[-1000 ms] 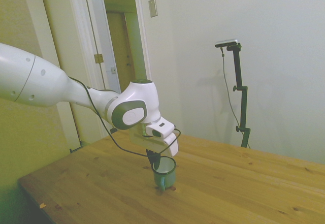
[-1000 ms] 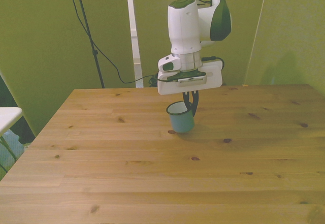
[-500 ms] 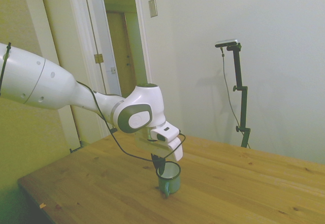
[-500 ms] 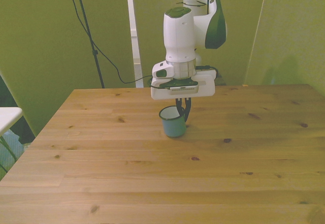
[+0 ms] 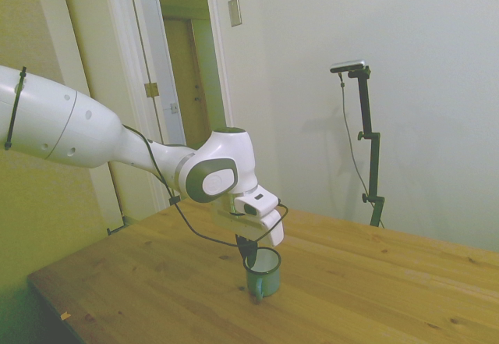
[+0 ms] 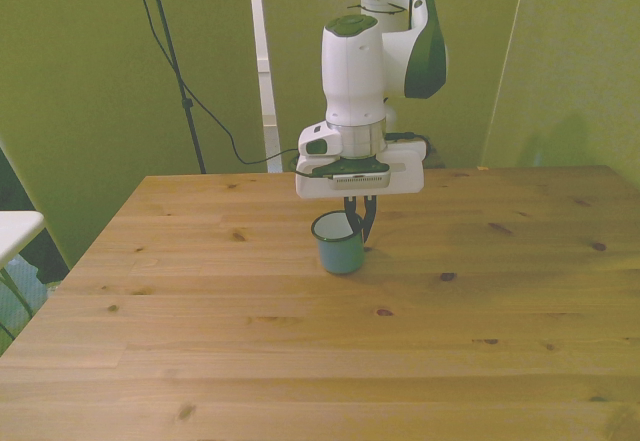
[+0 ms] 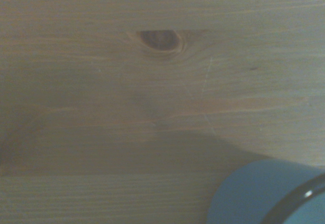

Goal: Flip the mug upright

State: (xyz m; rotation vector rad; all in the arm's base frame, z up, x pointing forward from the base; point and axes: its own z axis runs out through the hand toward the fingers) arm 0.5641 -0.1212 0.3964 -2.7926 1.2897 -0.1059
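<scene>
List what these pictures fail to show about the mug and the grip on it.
- Grip: in the side and front views the gripper reaches the mug at its rim, but its dark tips are too small to show whether the jaws pinch the wall.
- Handle: not visible in the front or wrist view.
- Wrist view: the picture's edge cuts the mug to a blurred corner against the table.

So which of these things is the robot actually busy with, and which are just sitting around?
Part of the job:
- the mug, standing upright on the table
- the gripper, its fingers pinching the mug's rim

Just there:
- the wooden table
- the doorway behind
- the wall plate
</scene>
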